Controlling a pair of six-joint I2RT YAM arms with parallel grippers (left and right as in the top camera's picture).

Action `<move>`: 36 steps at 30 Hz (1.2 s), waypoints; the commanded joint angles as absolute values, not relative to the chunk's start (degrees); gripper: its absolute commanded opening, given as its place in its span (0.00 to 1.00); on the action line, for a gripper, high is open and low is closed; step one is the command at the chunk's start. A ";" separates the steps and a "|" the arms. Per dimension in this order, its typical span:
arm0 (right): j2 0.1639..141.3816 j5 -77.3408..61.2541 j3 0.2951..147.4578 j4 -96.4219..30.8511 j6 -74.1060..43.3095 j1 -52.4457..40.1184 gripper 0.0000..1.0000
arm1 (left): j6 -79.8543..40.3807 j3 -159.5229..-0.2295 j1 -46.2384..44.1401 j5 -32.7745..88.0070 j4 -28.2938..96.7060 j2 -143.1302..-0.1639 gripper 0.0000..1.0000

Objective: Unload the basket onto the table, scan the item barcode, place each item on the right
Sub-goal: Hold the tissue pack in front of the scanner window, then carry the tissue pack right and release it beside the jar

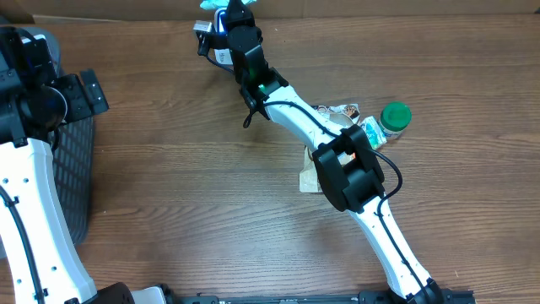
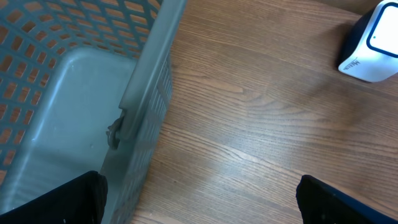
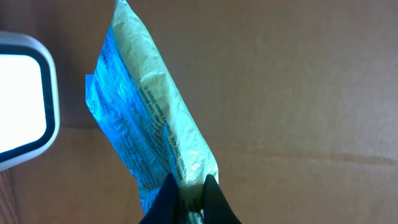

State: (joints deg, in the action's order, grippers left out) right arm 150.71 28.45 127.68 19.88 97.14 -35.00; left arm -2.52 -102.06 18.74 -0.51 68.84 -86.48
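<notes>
- Right hand [image 3: 186, 188]: fingers pinched tight on the bottom edge of a blue-and-clear plastic packet [image 3: 149, 112], no gap showing btwn them.
- Packet: held up off the worktop [image 1: 169, 211], standing nearly upright in the wrist view and leaning a bit to the left. Blue printed side w/ lines of small text faces left, pale clear side faces right. Print is too small to read and I can't make out a barcode.
- Scanner [image 3: 22, 109]: white, rounded corners, lit window, just beside the packet on the packet's blue side. Whether they touch, can't tell. From overhead it sits at the far edge of the worktop w/ the right hand right over it.
- Behind the packet: plain brown cardboard wall [image 3: 298, 81].
- Right arm stretches diagonally across the worktop. Under its mid section lie a printed pouch [image 1: 337, 111] and a tan packet [image 1: 307, 176].
- Green-lidded jar [image 1: 394, 118] stands just right of the pouch, clear of the arm.
- Left hand [image 2: 199, 205]: fingers spread wide, nothing in them. It hangs above the rim of a grey mesh basket [image 2: 152, 68] at the left side of the worktop, well apart from the scanner.
</notes>
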 commanded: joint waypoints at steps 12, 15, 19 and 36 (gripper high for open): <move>132.20 51.09 128.64 16.40 49.84 -34.48 0.04 | -1.26 -103.24 18.72 -0.56 68.79 -86.59 1.00; 129.01 52.14 128.64 3.57 41.41 -35.00 0.04 | -1.26 -103.24 18.72 -0.56 68.79 -86.56 0.99; 125.91 40.49 128.64 -18.83 30.96 -35.00 0.04 | -1.26 -103.24 18.72 -0.56 68.79 -86.56 1.00; 117.12 -4.27 128.64 -80.79 -15.42 -25.04 0.04 | -1.26 -103.24 18.72 -0.56 68.79 -86.56 0.99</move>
